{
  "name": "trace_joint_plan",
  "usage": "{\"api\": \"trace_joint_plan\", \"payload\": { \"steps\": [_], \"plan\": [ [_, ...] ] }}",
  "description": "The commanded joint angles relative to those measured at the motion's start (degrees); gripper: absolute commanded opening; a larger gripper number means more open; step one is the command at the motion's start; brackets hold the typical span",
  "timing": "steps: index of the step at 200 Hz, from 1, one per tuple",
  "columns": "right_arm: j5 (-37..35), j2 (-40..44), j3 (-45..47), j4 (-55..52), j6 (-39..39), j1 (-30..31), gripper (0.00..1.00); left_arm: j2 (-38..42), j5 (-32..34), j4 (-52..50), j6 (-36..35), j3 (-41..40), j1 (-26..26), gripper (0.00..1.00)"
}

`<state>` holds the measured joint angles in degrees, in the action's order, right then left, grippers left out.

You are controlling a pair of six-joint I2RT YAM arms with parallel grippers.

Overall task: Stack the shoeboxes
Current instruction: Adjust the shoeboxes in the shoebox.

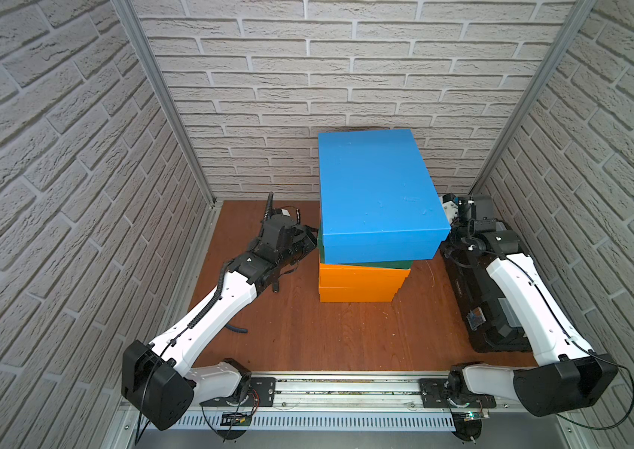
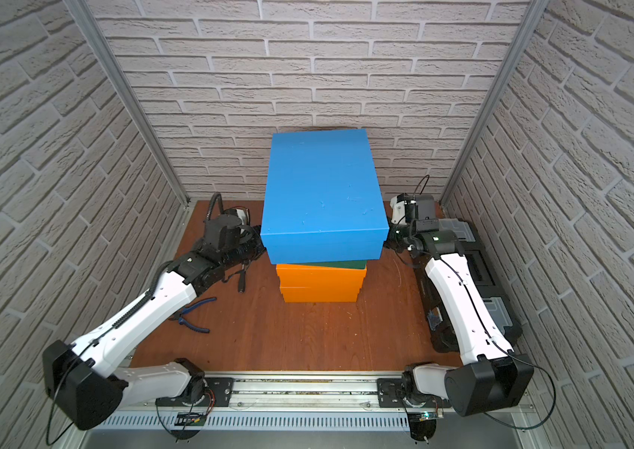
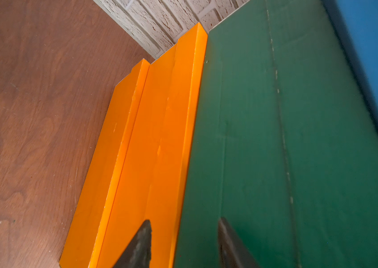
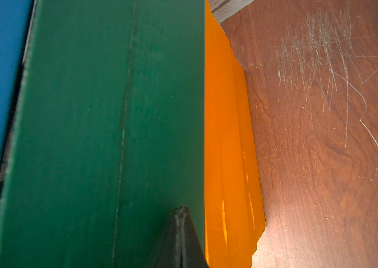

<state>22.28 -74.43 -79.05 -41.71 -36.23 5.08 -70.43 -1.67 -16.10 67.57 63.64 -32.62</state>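
Note:
The shoeboxes stand in one stack at the back middle of the table. The blue box (image 1: 377, 194) (image 2: 323, 194) is on top, sitting slightly askew on the dark green box (image 1: 385, 265) (image 3: 299, 139) (image 4: 102, 116). Under them lie two orange boxes, the upper (image 1: 362, 278) (image 3: 171, 139) on the lower (image 1: 354, 295) (image 3: 104, 174). My left gripper (image 3: 184, 220) (image 1: 309, 237) is open at the stack's left side, its fingers straddling the green-orange seam. My right gripper (image 4: 182, 207) is shut, empty, its tips at the green box's right side.
A black toolbox (image 1: 494, 303) (image 2: 478, 272) lies along the right wall under my right arm. Blue-handled pliers (image 2: 195, 315) rest on the wooden table (image 1: 327, 334) beneath my left arm. Brick walls close in the back and both sides.

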Motion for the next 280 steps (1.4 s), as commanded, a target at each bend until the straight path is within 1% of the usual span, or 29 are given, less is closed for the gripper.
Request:
{"api": "trace_joint_plan", "payload": {
  "steps": [1,109,145,208,280],
  "plan": [
    [4.00,1.43,0.65,2.20,-0.18,1.77,0.03,1.41,-1.93,3.02,0.10,-0.46,-3.05,0.47],
    [4.03,3.83,2.76,2.08,-0.53,1.81,0.03,1.12,-0.90,2.88,0.62,-1.23,-4.76,0.47],
    [4.27,3.32,3.02,2.48,-0.73,1.86,0.03,1.57,-0.44,2.77,0.58,-1.51,-4.79,0.47],
    [4.11,1.17,0.75,2.96,-0.85,1.86,0.03,1.90,-0.30,2.73,0.82,-1.76,-5.31,0.47],
    [4.35,-0.04,0.08,3.51,-1.05,1.86,0.03,0.72,-0.57,2.90,0.50,-1.01,-5.93,0.47]
  ]
}}
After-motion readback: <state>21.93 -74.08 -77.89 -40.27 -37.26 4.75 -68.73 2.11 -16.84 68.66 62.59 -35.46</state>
